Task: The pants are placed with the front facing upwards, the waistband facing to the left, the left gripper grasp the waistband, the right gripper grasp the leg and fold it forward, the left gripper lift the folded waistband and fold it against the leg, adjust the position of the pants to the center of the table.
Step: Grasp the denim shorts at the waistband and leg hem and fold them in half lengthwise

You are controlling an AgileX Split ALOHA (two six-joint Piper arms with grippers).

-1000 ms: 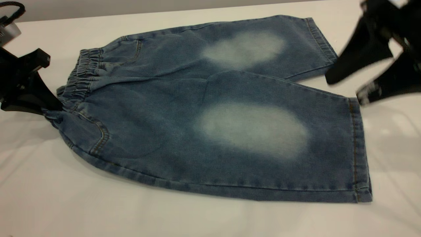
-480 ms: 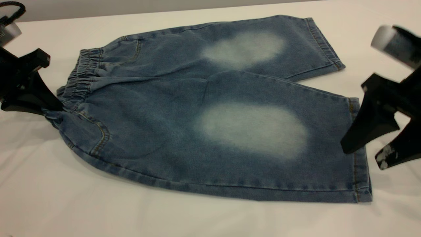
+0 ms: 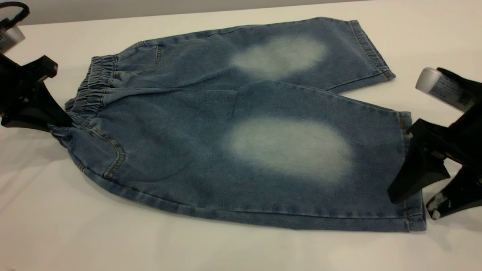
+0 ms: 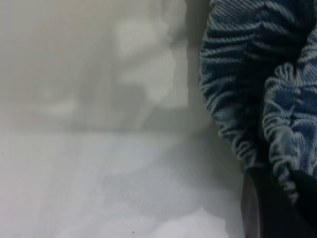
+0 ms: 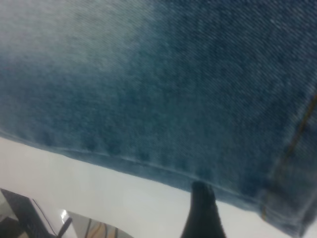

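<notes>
The blue denim pants (image 3: 241, 143) lie flat on the white table (image 3: 188, 248), pale ovals facing up and the ruched waistband (image 3: 90, 90) at the left. My left gripper (image 3: 56, 122) is shut on the near end of the waistband. In the left wrist view the gathered waistband (image 4: 287, 99) runs down into a black finger (image 4: 267, 208). My right gripper (image 3: 412, 206) stands open at the near leg's hem, one finger over the denim and the white-scuffed one beside it on the table. The right wrist view shows the leg (image 5: 173, 89) and one fingertip (image 5: 202, 213) at its edge.
The far leg's hem (image 3: 371, 52) lies toward the back right. A black cable (image 3: 17, 9) and a silver module (image 3: 9, 37) sit at the back left. Bare table runs along the front. The right wrist view shows the table's edge (image 5: 49, 210).
My right gripper has come down from beside the far leg's hem to the near leg's hem corner. The left gripper and the pants have not moved.
</notes>
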